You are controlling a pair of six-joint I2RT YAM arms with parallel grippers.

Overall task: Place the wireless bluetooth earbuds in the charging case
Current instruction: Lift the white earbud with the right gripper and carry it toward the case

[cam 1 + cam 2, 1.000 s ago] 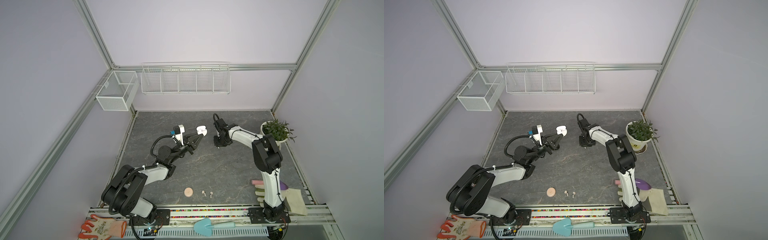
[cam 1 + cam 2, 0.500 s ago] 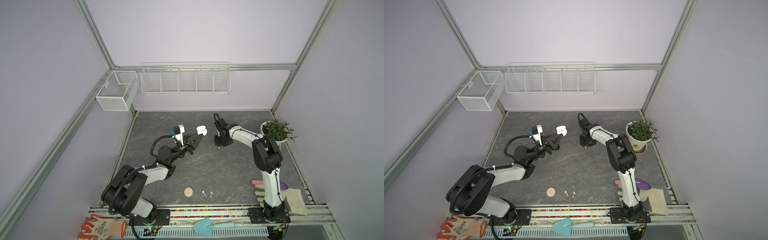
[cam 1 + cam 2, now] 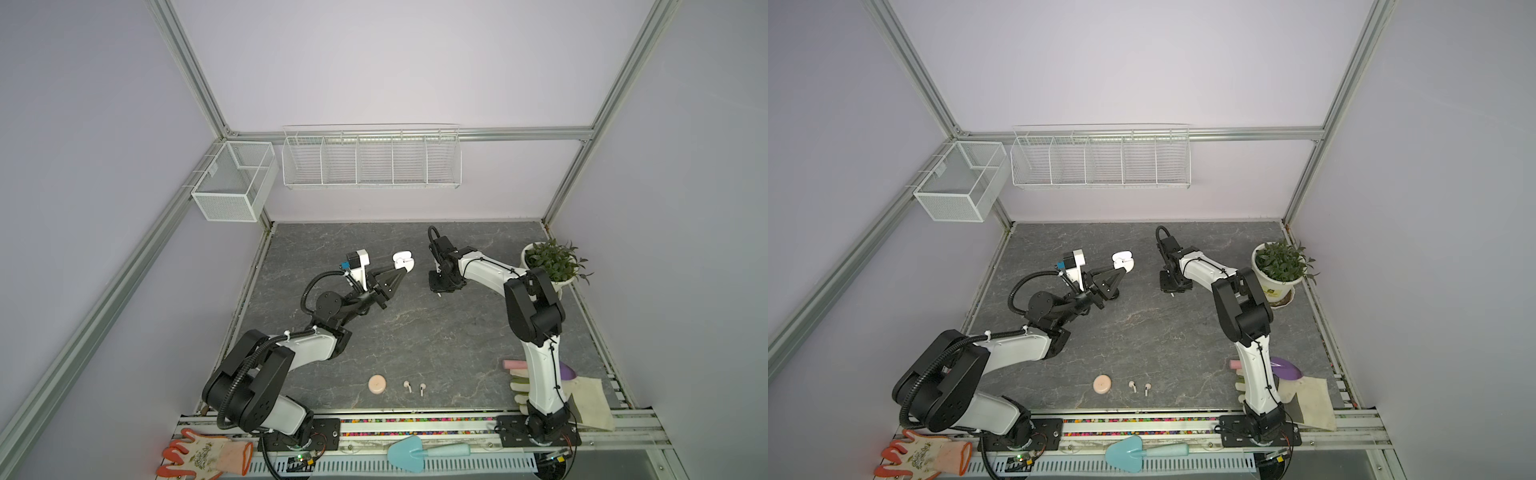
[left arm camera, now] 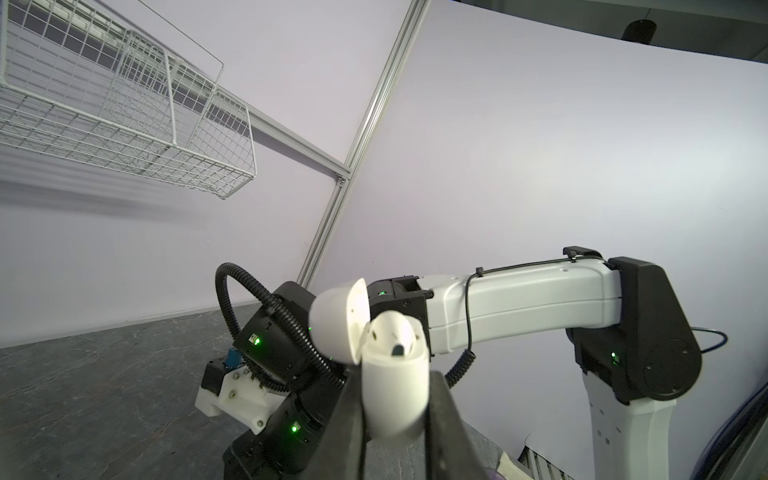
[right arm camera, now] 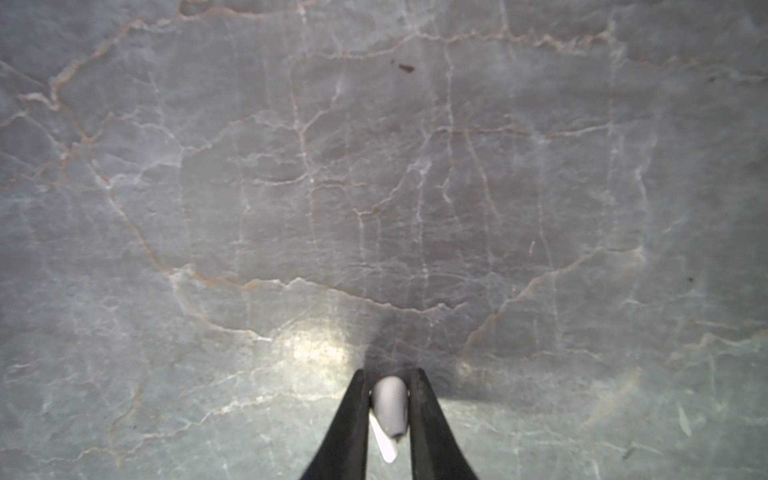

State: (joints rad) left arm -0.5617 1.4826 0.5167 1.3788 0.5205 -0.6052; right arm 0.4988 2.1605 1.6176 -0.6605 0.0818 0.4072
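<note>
My left gripper is shut on the white charging case and holds it above the table's far middle. The lid stands open. A white rounded earbud head with a dark spot sits in the case's mouth. To the right, my right gripper points down close over the table. It is shut on a white earbud whose stem sticks out behind the fingertips. Two pale pink earbuds lie near the front edge.
A round pink case lies left of the pink earbuds. A potted plant stands at the right edge. Gloves, a purple trowel and a cloth lie front right. Wire baskets hang on the back wall.
The right wrist has edged very slightly near the table. The left arm holds still with the case.
</note>
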